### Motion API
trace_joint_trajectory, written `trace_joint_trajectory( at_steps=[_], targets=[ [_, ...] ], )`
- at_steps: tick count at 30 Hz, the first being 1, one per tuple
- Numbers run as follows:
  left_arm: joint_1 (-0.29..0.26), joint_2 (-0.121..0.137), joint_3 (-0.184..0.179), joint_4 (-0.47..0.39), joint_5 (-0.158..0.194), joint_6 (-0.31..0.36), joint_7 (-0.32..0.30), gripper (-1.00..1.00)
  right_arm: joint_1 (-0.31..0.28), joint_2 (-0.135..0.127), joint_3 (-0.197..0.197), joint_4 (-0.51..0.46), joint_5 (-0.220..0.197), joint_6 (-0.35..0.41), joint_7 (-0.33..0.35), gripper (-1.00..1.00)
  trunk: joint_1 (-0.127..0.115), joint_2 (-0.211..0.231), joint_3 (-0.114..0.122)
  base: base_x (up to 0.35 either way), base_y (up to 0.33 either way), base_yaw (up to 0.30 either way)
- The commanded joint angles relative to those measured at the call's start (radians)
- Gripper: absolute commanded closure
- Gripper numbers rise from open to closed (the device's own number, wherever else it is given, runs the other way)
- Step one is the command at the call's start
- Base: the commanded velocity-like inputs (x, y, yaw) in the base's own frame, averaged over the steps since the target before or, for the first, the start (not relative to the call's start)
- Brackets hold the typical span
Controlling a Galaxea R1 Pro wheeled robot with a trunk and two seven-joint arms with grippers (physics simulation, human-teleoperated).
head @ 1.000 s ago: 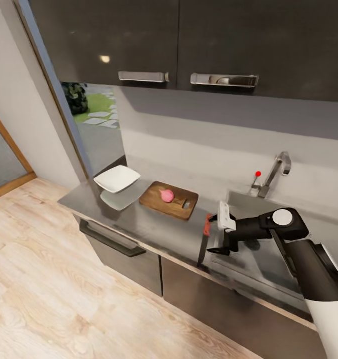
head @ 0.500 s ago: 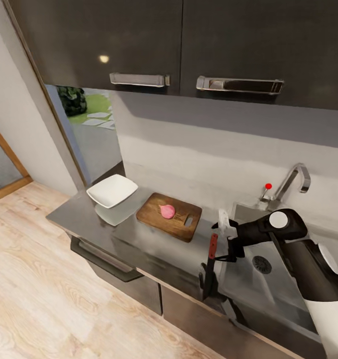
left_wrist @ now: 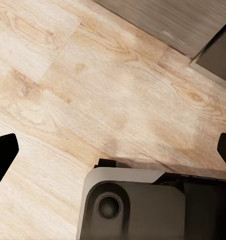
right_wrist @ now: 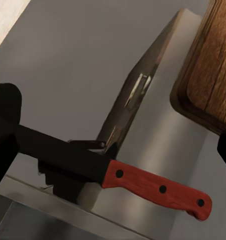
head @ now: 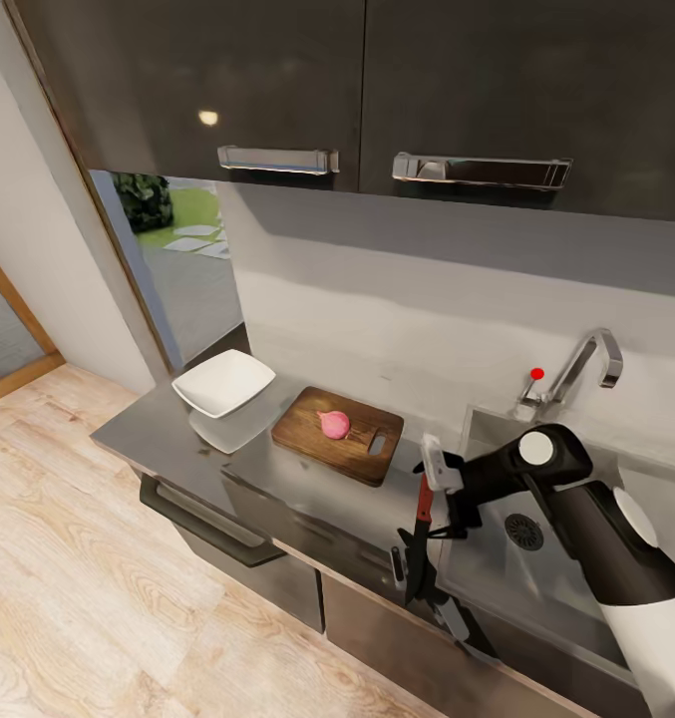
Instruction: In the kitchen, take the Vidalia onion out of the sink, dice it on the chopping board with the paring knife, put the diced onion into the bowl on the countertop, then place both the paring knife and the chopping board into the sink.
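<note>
No text, label, brand, number or sign can be read anywhere in these pictures, neither on the cabinets, the worktop nor the knife.

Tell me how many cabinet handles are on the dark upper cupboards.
2: one chrome handle on the left cupboard door, above the bowl, one on the right door, above the chopping board and sink.

Home kitchen here: dark wall cabinets (head: 357,80) w/ chrome handles over a glossy grey countertop (head: 277,479), sink (head: 566,568) w/ chrome tap (head: 581,364) at the right. Chopping board (head: 339,434), bowl (head: 224,382) & onion (head: 334,424) on the counter, wood floor (head: 68,578) below, garden glimpsed thru a doorway (head: 182,259).
</note>
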Motion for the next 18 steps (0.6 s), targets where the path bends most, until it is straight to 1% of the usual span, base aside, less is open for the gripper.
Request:
trace_joint_trajectory(
  at_steps=[1, 3, 8, 12, 18],
  targets=[
    [-0.001, 0.001, -0.008, 0.000, 0.008, -0.004, 0.004, -1.00, -0.001, -0.001, 0.004, 0.004, 0.004, 0.006, 0.004, -1.00, 0.001, -0.002, -0.002, 0.000, 0.000, 0.000],
    [-0.001, 0.001, -0.008, 0.000, 0.008, -0.004, 0.004, -1.00, -0.001, -0.001, 0.010, 0.018, 0.003, -0.009, 0.004, -1.00, 0.001, -0.002, -0.002, 0.000, 0.000, 0.000],
    [-0.001, 0.001, -0.008, 0.000, 0.008, -0.004, 0.004, -1.00, -0.001, -0.001, 0.012, 0.024, 0.003, -0.015, 0.005, -1.00, 0.001, -0.002, -0.002, 0.000, 0.000, 0.000],
    [-0.001, 0.001, -0.008, 0.000, 0.008, -0.003, 0.004, -1.00, -0.001, -0.007, 0.013, 0.025, 0.003, -0.020, 0.017, -1.00, 0.001, -0.002, -0.002, 0.000, 0.000, 0.000],
    [-0.001, 0.001, -0.008, 0.000, 0.008, -0.004, 0.004, -1.00, -0.001, -0.009, 0.014, 0.026, 0.003, -0.081, 0.024, -1.00, 0.001, -0.002, -0.002, 0.000, 0.000, 0.000]
  ],
)
